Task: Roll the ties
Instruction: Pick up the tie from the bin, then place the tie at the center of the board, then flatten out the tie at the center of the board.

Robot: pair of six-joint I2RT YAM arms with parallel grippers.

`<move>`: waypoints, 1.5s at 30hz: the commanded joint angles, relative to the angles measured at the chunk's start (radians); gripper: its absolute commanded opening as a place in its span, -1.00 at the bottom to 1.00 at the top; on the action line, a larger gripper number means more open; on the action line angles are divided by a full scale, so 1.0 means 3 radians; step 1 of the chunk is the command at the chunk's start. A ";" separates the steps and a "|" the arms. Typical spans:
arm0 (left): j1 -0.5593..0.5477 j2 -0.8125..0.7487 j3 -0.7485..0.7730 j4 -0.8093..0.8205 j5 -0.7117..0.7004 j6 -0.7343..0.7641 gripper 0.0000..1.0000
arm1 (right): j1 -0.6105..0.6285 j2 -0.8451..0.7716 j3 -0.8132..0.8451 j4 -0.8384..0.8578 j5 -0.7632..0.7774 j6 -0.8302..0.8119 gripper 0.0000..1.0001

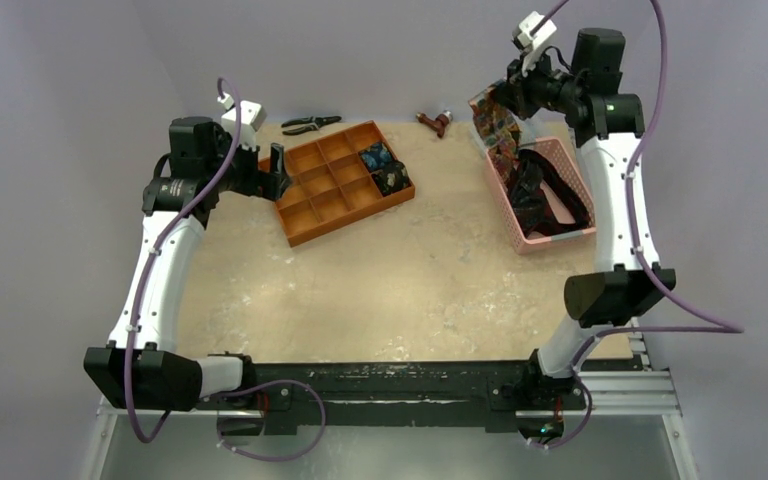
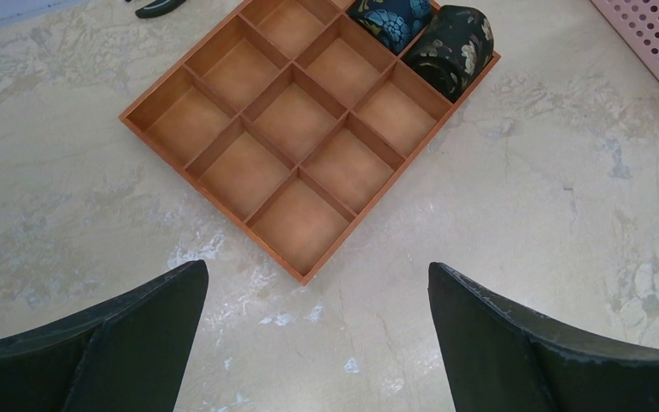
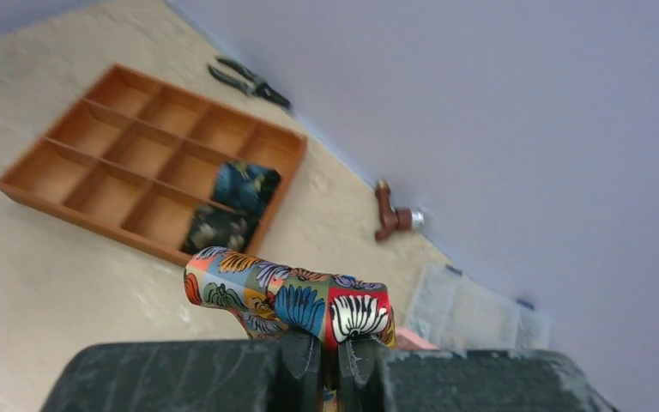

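Left gripper [image 1: 278,168]: hovers over the table [image 1: 410,280] just beside the left edge of the orange tray [image 1: 325,195]; in the left wrist view its fingers [image 2: 137,330] stand wide apart with nothing between them, released.

Black pliers [image 1: 310,123]: lie on the table just behind the tray.

Orange tray: twelve square compartments; two adjoining compartments on its right side are filled, the other ten bare.

Blue rolled tie [image 1: 376,157]: a coil in the middle compartment of the tray's right side.

Dark floral rolled tie [image 1: 392,180]: a coil in the next compartment, touching the blue one.

Brown fitting [image 1: 438,122]: lies near the back wall, between tray and basket.

Pink basket [image 1: 520,235]: perforated walls, on the right of the table; holds dark ties [image 1: 545,195] in a loose heap.

Multicoloured tie [image 3: 292,296]: raised above the basket's far end, folded over.

Right gripper [image 3: 330,356]: lifted high; fingers clenched tight on the multicoloured tie.
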 commanded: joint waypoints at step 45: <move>-0.0701 -0.0343 -0.1031 -0.0716 0.0308 0.2087 1.00 | 0.0144 -0.0958 -0.2776 -0.1078 0.0690 -0.1564 0.76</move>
